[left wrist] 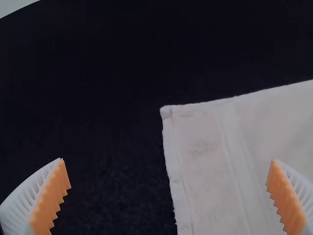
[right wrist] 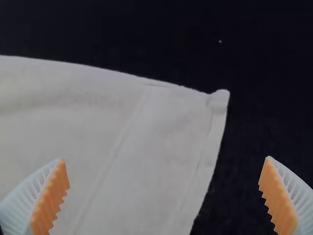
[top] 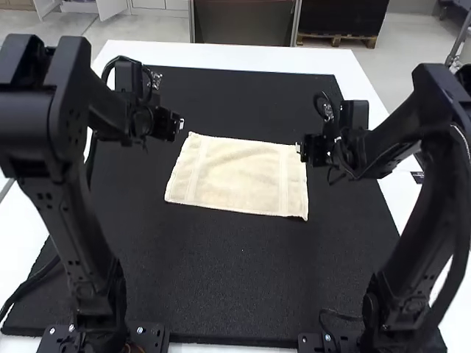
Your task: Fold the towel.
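The cream towel (top: pixel 239 176) lies spread flat on the dark mat, roughly rectangular. My left gripper (top: pixel 181 125) is just beyond its far left corner, and my right gripper (top: pixel 299 149) is at its far right corner. In the left wrist view, the left gripper (left wrist: pixel 168 196) stands open, its fingers wide apart above a corner of the towel (left wrist: pixel 210 171). The right wrist view has the right gripper (right wrist: pixel 164 196) open too, with the towel's side edge and corner (right wrist: pixel 217 100) between its spread fingers. Both hold nothing.
A black mat (top: pixel 235 287) extends around the towel on a white table (top: pixel 221 53). The two arms' links rise at the left and right sides, with cables beside them.
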You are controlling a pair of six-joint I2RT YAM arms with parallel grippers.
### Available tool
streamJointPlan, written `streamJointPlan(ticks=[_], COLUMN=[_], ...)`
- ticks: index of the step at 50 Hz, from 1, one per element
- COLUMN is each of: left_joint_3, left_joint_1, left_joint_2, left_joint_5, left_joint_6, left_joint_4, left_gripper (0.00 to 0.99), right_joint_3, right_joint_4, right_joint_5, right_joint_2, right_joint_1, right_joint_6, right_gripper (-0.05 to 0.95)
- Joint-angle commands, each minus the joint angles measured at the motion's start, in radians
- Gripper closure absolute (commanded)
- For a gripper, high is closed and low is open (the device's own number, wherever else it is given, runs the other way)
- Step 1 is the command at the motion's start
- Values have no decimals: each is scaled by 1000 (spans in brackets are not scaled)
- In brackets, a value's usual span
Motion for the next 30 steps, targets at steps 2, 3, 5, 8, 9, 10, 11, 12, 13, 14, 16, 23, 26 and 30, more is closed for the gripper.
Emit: streamJointPlan(ticks=[2,3,5,8,9,10,11,12,13,14,16,23,26,30], left_joint_3=[43,45,53,63,66,71,74,79,83,86,97,132,148,166], left_joint_1=[-5,-6,-6,-3,-2,-2,-2,0,0,0,0,4,11,11], left_joint_2=[40,50,67,90,96,103,110,116,123,131,149,206,220,234], left_joint_5=[12,13,15,22,27,38,45,50,50,53,67,88,91,94], left_joint_6=[-14,-17,-25,-26,-28,-28,-29,-28,-28,-28,-29,-28,-29,-29], left_joint_4=[26,29,37,40,41,43,46,51,52,57,61,58,57,52], left_gripper=[41,36,36,36,36,36,36,36,36,36,36,38,38,38], right_joint_3=[45,47,51,57,62,65,67,70,73,76,85,102,99,100], right_joint_4=[22,25,36,40,42,42,45,48,48,49,49,48,48,48], right_joint_5=[-22,-22,-22,-22,-22,-22,-22,-21,-21,-19,-22,-22,-22,-22], right_joint_2=[21,26,30,40,44,47,52,53,56,61,69,103,110,124], right_joint_1=[3,3,5,3,3,3,3,3,3,3,3,3,3,3], right_joint_6=[-1,-1,-1,2,2,3,5,6,6,6,6,5,6,6], right_gripper=[-3,-3,-7,-8,-8,-8,-8,-8,-8,-10,-7,-5,-5,-5])
